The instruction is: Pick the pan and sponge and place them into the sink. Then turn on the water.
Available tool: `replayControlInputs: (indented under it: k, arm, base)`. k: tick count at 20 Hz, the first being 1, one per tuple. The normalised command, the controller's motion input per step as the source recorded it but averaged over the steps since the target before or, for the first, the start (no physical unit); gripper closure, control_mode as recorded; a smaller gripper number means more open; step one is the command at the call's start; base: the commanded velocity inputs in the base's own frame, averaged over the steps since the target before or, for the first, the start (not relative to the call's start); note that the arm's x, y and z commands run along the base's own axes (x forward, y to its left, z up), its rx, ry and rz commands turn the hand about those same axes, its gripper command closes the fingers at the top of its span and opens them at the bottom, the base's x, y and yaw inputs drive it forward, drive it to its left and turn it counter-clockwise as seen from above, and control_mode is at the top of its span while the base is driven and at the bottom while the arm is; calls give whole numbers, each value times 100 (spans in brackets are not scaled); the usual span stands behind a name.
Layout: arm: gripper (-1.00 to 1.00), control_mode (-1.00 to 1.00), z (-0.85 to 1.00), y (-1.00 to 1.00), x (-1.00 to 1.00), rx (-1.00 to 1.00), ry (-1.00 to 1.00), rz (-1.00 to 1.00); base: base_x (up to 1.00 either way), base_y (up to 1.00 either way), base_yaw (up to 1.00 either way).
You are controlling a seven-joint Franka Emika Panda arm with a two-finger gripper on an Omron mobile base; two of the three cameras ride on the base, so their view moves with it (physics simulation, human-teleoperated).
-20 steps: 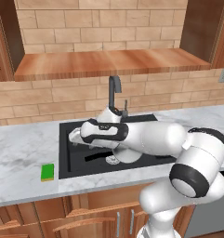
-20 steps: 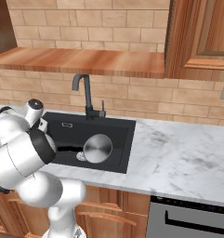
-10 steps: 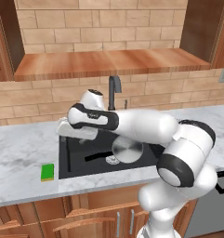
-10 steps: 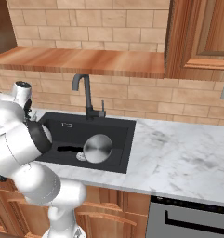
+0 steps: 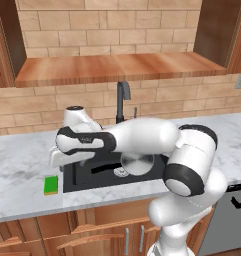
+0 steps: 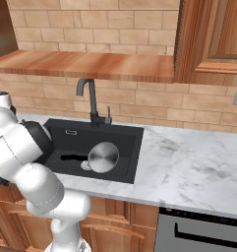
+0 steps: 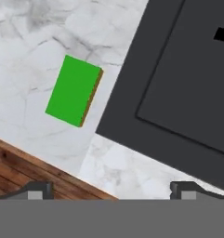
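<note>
gripper point(image 7: 111, 188) open above sponge point(image 7: 74, 90)

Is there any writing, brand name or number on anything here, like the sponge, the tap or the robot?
No readable text in these pictures.
Bright green rectangular sponge: plain faces, no print.
Shiny silver-grey round pan: no marking.
Tall dark grey faucet: no label.
Matte black sink: a small pale mark on the back wall, too small to read.
</note>
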Motion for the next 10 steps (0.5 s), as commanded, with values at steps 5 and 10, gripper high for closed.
replayControlInputs:
  k: [5,10]
  arm:
    - [-100,-100,-4,0,-34,-3,-5,17]
    - [-100,-100,-2,0,-26,1,-6,13]
  base:
    - [0,0,0]
    - [0,0,0]
